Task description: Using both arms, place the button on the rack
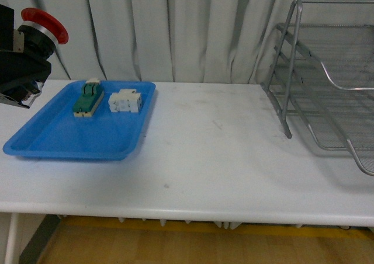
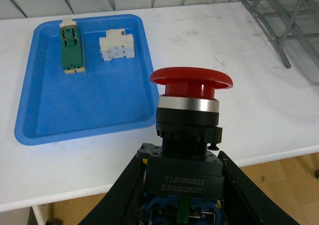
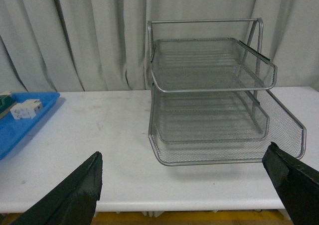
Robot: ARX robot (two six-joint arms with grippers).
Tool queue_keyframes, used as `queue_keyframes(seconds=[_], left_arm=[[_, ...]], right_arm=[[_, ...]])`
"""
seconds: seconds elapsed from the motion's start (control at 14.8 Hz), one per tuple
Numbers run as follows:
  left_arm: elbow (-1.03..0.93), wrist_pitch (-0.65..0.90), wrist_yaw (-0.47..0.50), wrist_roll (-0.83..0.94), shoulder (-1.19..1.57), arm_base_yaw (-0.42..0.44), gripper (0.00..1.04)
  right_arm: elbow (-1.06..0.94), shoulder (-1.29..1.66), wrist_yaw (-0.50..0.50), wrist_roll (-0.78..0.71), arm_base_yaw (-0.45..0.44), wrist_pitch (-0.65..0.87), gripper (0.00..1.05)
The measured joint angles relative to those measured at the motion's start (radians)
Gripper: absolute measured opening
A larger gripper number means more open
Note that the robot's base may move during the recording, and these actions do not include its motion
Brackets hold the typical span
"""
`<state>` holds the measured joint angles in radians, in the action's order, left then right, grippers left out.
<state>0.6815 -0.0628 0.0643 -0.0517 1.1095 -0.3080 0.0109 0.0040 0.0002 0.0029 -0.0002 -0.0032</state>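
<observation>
The button (image 2: 192,93), with its red mushroom cap, silver collar and dark blocky body, is held in my left gripper (image 2: 182,177), which is shut on the body. In the front view the button (image 1: 45,24) hangs high at the far left, above the blue tray, with the left gripper (image 1: 20,71) under it. The silver wire-mesh rack (image 1: 327,83) stands at the table's right end. In the right wrist view the rack (image 3: 214,100) faces me, and my right gripper (image 3: 192,185) stands open before its lowest tier, holding nothing.
A flat blue tray (image 1: 58,141) lies on the white table at the left, holding a green-and-cream switch (image 1: 88,98) and a white blocky component (image 1: 124,101). Grey curtains hang behind. The table's front edge (image 1: 187,214) runs across below.
</observation>
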Motion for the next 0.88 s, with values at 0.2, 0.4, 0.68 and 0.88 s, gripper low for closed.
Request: queue_keyframes(seconds=[0.2, 0.4, 0.68, 0.88], left_arm=[[0.000, 0.011, 0.015, -0.002, 0.003, -0.018, 0.36], [0.000, 0.013, 0.015, -0.003, 0.012, -0.027, 0.36], [0.000, 0.033, 0.014, -0.012, 0.035, -0.048, 0.36], [0.024, 0.051, 0.015, -0.016, 0.094, -0.073, 0.36]], right_arm=[[0.000, 0.000, 0.000, 0.000, 0.000, 0.000, 0.98], [0.000, 0.000, 0.000, 0.000, 0.000, 0.000, 0.98], [0.000, 0.000, 0.000, 0.000, 0.000, -0.002, 0.98], [0.000, 0.000, 0.000, 0.000, 0.000, -0.002, 0.98]])
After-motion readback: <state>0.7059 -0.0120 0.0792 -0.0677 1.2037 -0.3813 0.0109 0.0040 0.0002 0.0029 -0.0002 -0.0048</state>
